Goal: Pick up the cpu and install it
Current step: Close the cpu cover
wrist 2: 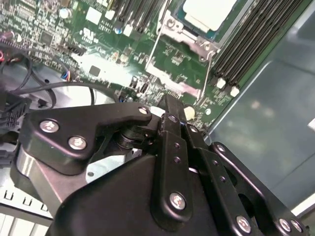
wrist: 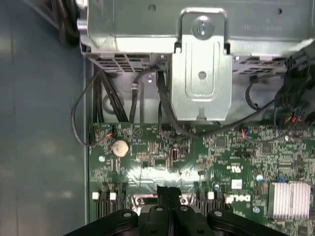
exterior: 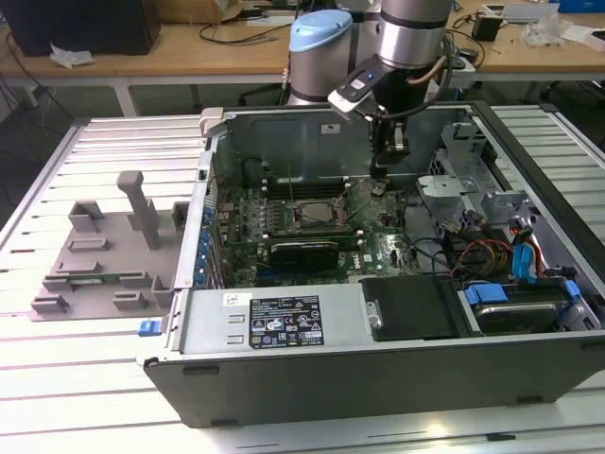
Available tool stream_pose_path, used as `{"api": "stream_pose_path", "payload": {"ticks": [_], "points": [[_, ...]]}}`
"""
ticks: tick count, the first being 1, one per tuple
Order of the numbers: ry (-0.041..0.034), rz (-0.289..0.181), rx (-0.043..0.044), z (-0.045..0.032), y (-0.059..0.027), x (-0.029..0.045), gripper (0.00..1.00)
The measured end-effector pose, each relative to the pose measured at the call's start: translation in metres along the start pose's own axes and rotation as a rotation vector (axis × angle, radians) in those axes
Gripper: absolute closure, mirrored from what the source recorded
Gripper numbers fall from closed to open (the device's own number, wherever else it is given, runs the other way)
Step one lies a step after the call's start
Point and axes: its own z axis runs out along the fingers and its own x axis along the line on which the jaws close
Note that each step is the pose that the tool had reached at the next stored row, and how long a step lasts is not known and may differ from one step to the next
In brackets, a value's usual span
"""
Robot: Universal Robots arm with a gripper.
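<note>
We see the gripper (wrist: 170, 191) pinched closed over the motherboard (wrist: 147, 147); the cpu (wrist 2: 209, 12) seems seated in the socket frame (wrist 2: 197, 45)

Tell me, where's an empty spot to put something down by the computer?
The ribbed table is bare in front of the grey tray and along the exterior view's right of the computer case. Inside the case it is crowded: motherboard, cables, and the gripper low over the board.

Bright, even room light; glare whitens the motherboard (wrist 2: 106, 69), the case (exterior: 397, 378) interior sits shadowed.
</note>
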Motion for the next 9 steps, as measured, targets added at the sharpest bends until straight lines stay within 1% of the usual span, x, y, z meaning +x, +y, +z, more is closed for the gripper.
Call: {"api": "stream_pose_path", "payload": {"ticks": [2,4,6,9], "points": [[-0.0002,0.0,0.0,0.0018,0.0026,-0.0001,0.89],[-0.0005,-0.001,0.0001,0.0052,0.0047,-0.0001,0.89],[-0.0006,-0.002,0.0,0.011,0.006,0.0,0.89],[-0.0008,-0.003,0.0,0.0169,0.0066,0.0,0.89]]}}
